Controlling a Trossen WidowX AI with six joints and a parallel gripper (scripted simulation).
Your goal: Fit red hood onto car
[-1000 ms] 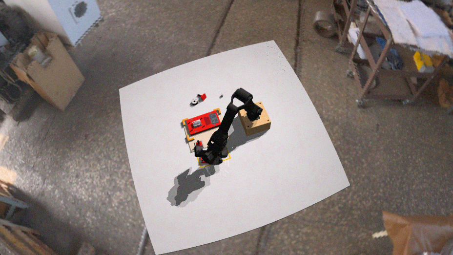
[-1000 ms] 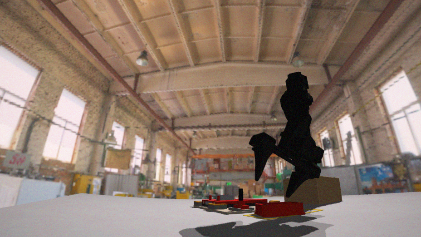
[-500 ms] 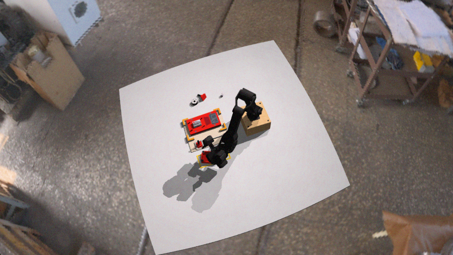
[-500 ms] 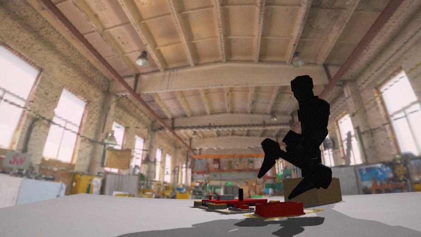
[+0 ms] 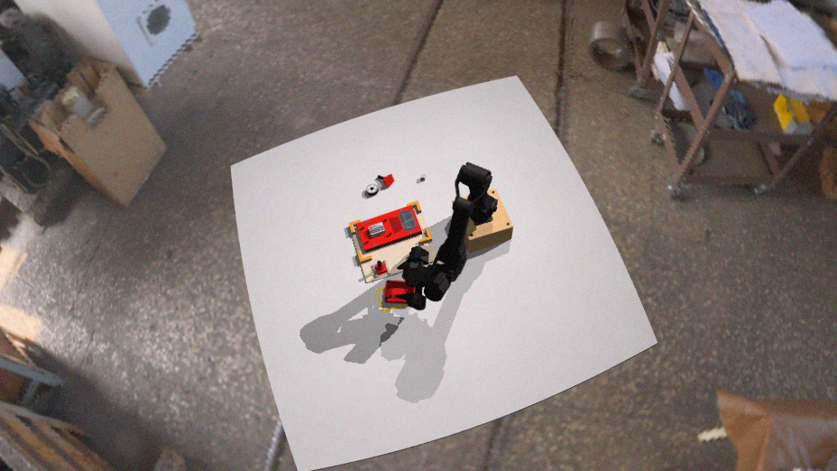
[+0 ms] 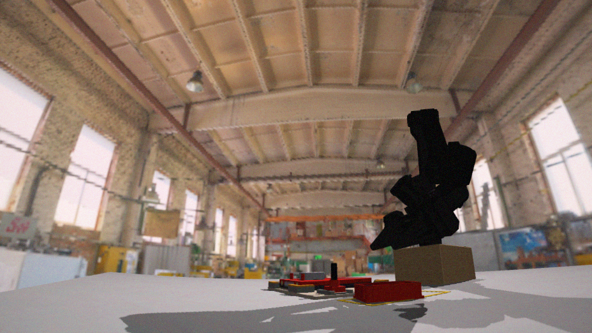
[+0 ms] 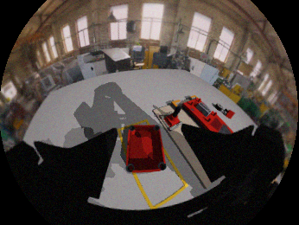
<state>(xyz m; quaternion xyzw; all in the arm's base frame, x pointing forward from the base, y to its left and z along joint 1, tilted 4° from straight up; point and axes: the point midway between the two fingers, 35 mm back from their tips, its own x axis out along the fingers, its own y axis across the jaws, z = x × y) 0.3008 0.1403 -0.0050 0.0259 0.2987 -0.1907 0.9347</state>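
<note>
Currently, chassis (image 5: 380,238) (image 6: 347,281) (image 7: 200,117) in jig (image 5: 363,257) (image 6: 301,288) (image 7: 174,104), engine aboard; jaws (image 5: 409,283) apart, empty

Large pale windows (image 6: 85,175) (image 7: 152,22) line the rough, sand-coloured walls (image 6: 103,93), and lamps (image 6: 194,81) hang below a beamed ceiling (image 6: 281,45). Seen from above, the speckled grey-brown floor (image 5: 327,52) is crossed by dark seams, with a rusty-framed cart (image 5: 725,93) on one side and an open cardboard box (image 5: 125,146) on the other. Daylight looks bright and whitish through the panes.
</note>
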